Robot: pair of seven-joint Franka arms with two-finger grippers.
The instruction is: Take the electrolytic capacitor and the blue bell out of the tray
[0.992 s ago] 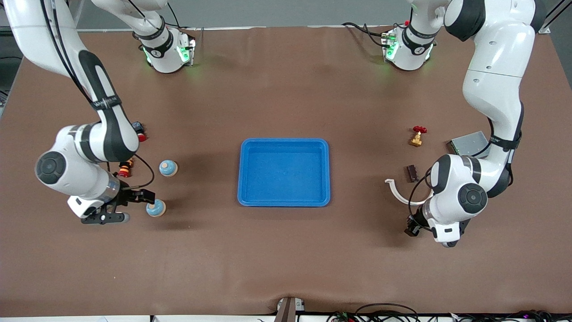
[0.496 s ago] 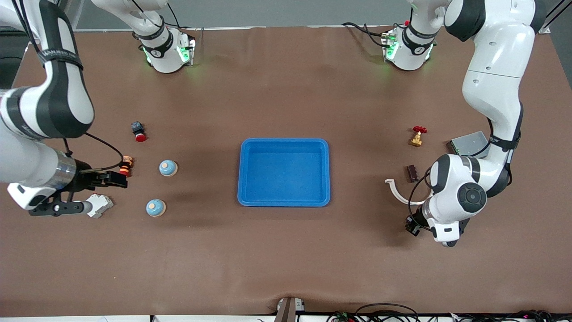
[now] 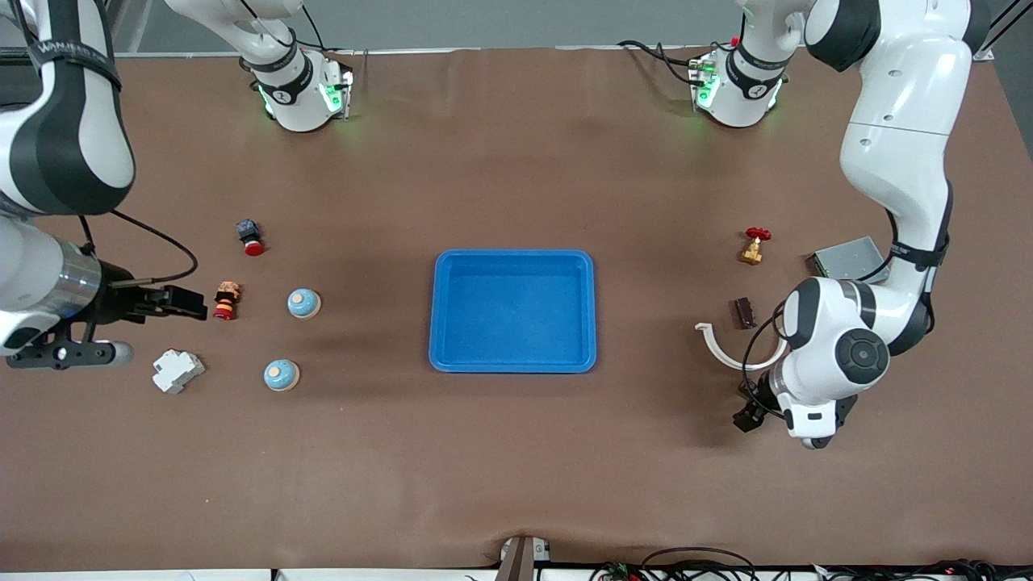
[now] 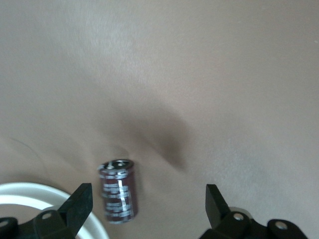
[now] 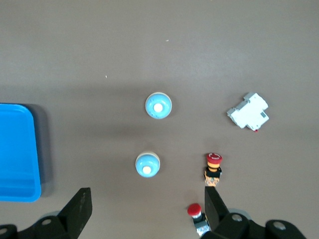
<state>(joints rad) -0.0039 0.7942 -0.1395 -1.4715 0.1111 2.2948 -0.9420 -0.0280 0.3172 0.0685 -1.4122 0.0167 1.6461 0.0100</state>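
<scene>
Two round blue bells sit untouched near the open-fingered right gripper, while the open left gripper hangs low over the lying dark cylindrical capacitor.

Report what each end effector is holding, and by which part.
Nothing is held. The left end effector is open above the capacitor; the right end effector is open, high over the two bells.
</scene>
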